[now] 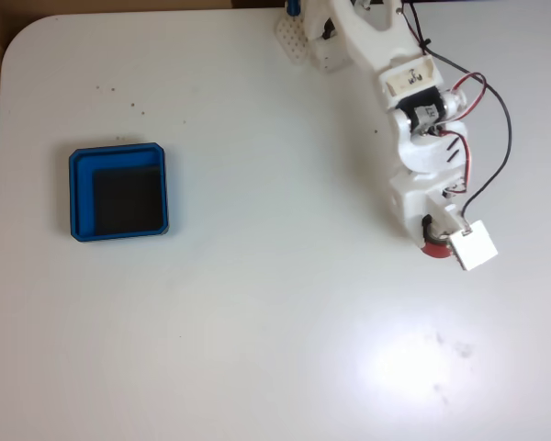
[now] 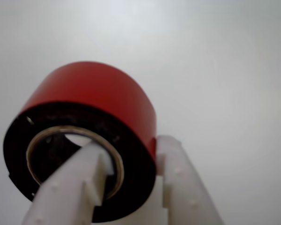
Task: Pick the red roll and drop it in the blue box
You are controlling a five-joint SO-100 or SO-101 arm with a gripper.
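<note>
The fingers (image 2: pixel 171 178) are clamped on the red roll (image 2: pixel 91 101): in the wrist view one white finger reaches into the roll's hollow core while the other presses against its outer red band, so the roll's wall is pinched between them. The roll is held clear of the white surface (image 1: pixel 257 349). In the fixed view the gripper (image 1: pixel 433 241) sits at the right side of the surface, the arm reaching down from the top edge, and only a sliver of the red roll (image 1: pixel 432 249) peeks out beneath the white wrist housing. The blue box (image 1: pixel 119 192) lies well apart from it, on the left side in that view, open side up with its black floor bare. By my reading the grasp step is done, and the carry is what remains. The next move calls for a long sweep across to the left until the roll hangs over the box's floor, and only then a release.
</note>
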